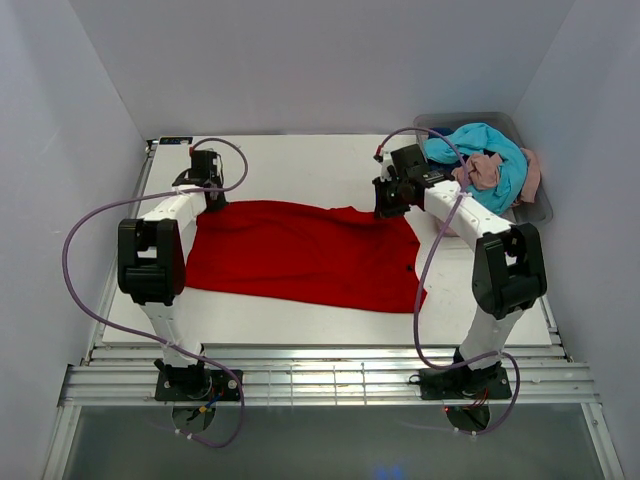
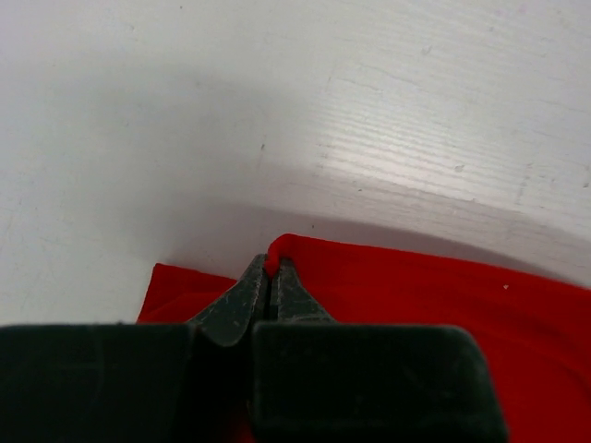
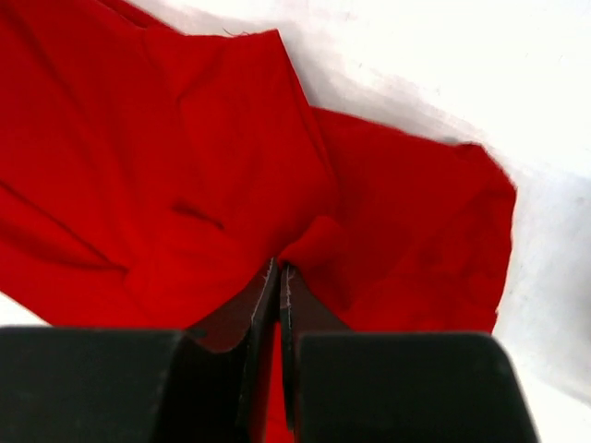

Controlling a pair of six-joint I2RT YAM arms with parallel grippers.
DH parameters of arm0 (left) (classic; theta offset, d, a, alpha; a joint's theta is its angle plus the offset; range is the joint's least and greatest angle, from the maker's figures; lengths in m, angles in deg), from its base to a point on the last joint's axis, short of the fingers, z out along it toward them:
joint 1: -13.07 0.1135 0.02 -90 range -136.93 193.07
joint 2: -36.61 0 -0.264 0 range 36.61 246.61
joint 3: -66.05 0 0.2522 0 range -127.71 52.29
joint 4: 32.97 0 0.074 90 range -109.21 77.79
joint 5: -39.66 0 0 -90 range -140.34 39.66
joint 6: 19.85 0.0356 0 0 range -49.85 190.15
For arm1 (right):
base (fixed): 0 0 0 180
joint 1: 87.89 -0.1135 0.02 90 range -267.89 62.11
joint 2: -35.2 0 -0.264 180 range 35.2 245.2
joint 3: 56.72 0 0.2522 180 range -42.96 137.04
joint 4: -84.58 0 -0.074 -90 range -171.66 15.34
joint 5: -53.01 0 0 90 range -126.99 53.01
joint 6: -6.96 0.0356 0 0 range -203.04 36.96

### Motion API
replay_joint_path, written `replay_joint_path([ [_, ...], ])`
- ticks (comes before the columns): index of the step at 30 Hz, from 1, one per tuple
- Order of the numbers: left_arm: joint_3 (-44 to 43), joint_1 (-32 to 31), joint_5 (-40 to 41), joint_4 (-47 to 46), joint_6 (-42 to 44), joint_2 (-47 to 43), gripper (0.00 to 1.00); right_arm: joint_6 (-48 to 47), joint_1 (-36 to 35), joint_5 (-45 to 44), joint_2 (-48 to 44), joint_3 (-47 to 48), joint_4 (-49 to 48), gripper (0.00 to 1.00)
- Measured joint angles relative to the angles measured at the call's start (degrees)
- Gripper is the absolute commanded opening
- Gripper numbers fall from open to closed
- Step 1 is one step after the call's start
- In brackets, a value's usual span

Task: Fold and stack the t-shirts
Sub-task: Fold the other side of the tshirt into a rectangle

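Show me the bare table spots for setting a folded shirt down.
Widest bare patch: the table beyond the red t-shirt, between the left gripper and right gripper. A narrower strip runs along the near edge, in front of the shirt. Crowded: the far right corner, with the bin of heaped t-shirts.

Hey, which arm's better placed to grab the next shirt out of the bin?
Probably right. The bin sits in the far right corner, just beyond the right gripper. The left gripper pinches the red shirt at its far left edge, well away.
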Motion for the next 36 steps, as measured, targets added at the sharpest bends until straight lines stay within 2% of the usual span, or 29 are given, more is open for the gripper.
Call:
replay_joint_path([
  [9,4.85,0.00,5.55,-0.35,0.28,-0.61,0.06,0.68,-2.58,-0.68,-8.52,-6.49,0.76,0.08],
  [20,8.96,-0.22,10.03,-0.63,0.48,-4.11,0.05,2.03,-4.81,-3.04,-14.27,-10.01,3.06,0.08],
  [27,12.09,-1.81,12.22,-0.61,1.20,-4.81,0.06,3.41,-6.32,-4.20,-17.68,-15.65,4.87,0.08],
  [29,12.81,-2.60,13.49,-0.33,1.57,-4.85,0.23,3.72,-6.56,-4.70,-18.45,-17.03,4.96,0.08],
  [31,13.07,-3.50,15.15,0.28,1.92,-4.85,0.62,4.22,-6.82,-5.60,-19.06,-18.64,4.96,0.08],
  [32,13.09,-4.07,16.57,0.87,1.90,-4.85,0.87,4.50,-6.93,-6.08,-19.17,-19.39,5.16,0.08],
  [34,13.03,-4.79,18.95,2.34,1.14,-4.85,0.98,4.94,-7.06,-7.58,-19.17,-20.70,5.64,0.09],
  [35,13.03,-5.11,20.20,3.23,0.44,-4.85,0.98,5.22,-7.10,-8.33,-19.17,-21.29,5.97,0.13],
  [36,13.03,-5.38,21.29,4.24,-0.33,-4.85,0.98,5.64,-7.10,-9.07,-19.17,-21.81,6.25,0.23],
])
